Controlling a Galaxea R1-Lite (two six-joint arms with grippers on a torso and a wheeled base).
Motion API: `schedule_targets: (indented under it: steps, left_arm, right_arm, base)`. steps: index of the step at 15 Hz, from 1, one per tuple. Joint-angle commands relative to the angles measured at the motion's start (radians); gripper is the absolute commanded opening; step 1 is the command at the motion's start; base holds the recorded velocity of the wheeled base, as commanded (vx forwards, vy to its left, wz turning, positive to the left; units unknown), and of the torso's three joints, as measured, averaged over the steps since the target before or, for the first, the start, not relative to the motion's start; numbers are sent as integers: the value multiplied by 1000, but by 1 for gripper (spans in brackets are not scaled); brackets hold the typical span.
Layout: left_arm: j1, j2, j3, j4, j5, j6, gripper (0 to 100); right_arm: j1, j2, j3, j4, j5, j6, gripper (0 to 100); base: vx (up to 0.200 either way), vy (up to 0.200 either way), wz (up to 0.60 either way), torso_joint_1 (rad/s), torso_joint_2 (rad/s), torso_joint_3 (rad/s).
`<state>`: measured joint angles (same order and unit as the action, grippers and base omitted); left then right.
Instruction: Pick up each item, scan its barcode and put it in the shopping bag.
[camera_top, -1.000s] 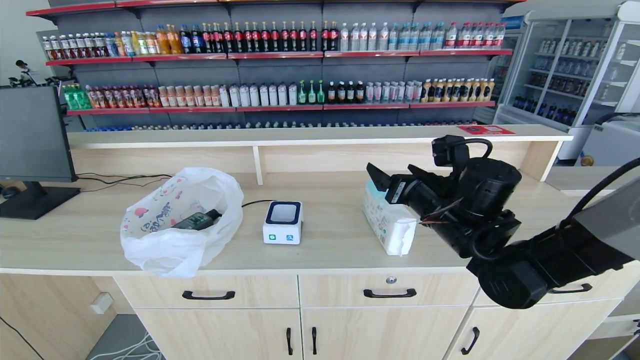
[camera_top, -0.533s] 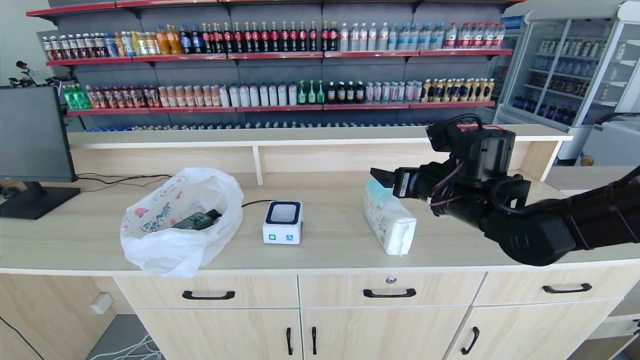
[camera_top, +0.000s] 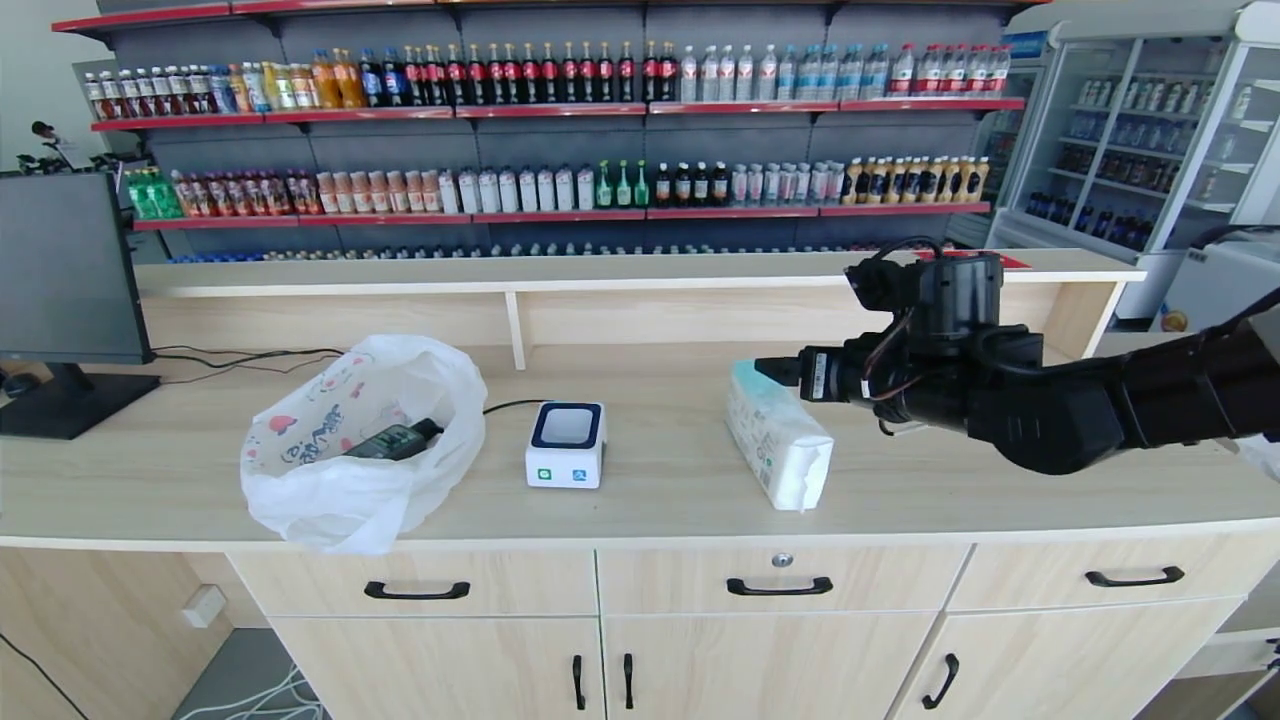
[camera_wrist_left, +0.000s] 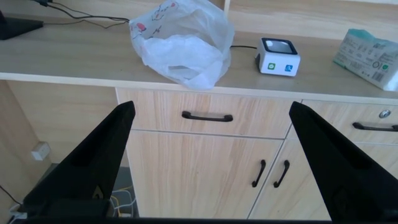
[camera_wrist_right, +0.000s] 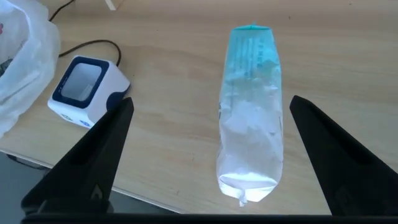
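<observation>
1. White-and-teal tissue pack (camera_top: 778, 440) lies flat on the wooden counter (camera_top: 660, 500), right of the scanner (camera_top: 566, 444).
2. We see the right gripper (camera_top: 772, 370) above its far end, jaws spread wide, empty.
3. Left gripper (camera_wrist_left: 211, 112): jaws wide apart, empty.
4. Shopping bag (camera_top: 330, 480) sits left of the scanner, dark item (camera_top: 395, 440) inside.

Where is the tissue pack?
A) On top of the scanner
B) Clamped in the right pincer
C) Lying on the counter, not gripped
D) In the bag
C: the tissue pack lies on the counter, and the right pincer near it is wide open.
</observation>
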<state>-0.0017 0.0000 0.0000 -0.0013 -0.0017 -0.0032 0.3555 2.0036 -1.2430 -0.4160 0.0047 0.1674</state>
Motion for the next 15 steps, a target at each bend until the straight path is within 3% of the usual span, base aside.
schedule_targets:
  steps: [1,7,15]
  left_arm:
    - [0,0,0,-2,0,0,100]
    - [0,0,0,-3,0,12,100]
    - [0,0,0,-2,0,22,100]
  right_arm:
    - [-3,29,-56,78,0,0,100]
    - [-6,132,-291,378,1,1,100]
    - [-76,294,-483,462,1,0,100]
  base:
    - [0,0,0,0,0,0]
    - [0,0,0,0,0,0]
    - [0,0,0,0,0,0]
